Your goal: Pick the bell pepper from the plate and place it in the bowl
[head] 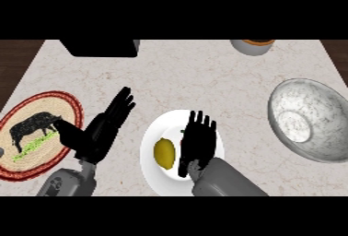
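Observation:
A yellow lemon lies on the left part of a white plate near the counter's front. My right hand hovers over the plate just right of the lemon, fingers straight and pointing away, thumb toward the lemon. A green bit of stem shows at the hand's left edge. The grey marbled bowl stands at the right, apart from the hand. My left hand rests open to the left of the plate, fingers up.
A round mat with a red rim and a black animal picture lies at the far left. A black box stands at the back left, and a small grey cup with orange contents at the back.

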{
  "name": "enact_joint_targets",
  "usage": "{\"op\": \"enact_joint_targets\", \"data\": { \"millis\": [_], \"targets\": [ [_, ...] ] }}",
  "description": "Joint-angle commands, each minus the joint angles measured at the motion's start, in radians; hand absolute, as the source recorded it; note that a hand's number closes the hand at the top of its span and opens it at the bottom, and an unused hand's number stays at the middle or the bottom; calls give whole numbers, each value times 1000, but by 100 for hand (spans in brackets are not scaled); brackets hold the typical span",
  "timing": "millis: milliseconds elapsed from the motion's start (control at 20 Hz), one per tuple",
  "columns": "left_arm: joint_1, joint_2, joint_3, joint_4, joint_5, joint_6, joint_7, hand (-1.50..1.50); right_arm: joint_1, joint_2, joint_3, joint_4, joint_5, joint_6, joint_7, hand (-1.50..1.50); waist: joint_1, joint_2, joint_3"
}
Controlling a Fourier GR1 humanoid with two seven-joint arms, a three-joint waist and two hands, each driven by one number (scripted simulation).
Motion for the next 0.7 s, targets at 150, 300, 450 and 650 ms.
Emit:
{"op": "enact_joint_targets", "data": {
  "millis": [150, 300, 450, 650],
  "targets": [
    [-8, -15, -5, -10, -16, 0, 24, 0, -55, 20, 26, 65, -16, -86, 226, -150, 2, 0, 0],
    [14, -9, 21, -36, -2, -5, 21, 0, -38, 20, -25, 43, 5, -34, 193, -150, -10, -2, 0],
    [17, -22, 18, 21, -28, -20, -25, 0, 7, 20, 34, 89, 18, -112, 179, -150, -9, 0, 0],
    [-20, -22, 33, 2, -36, -1, 26, 0, -13, 20, 4, 182, 16, -196, 106, -150, -3, 2, 1]
  ]
}}
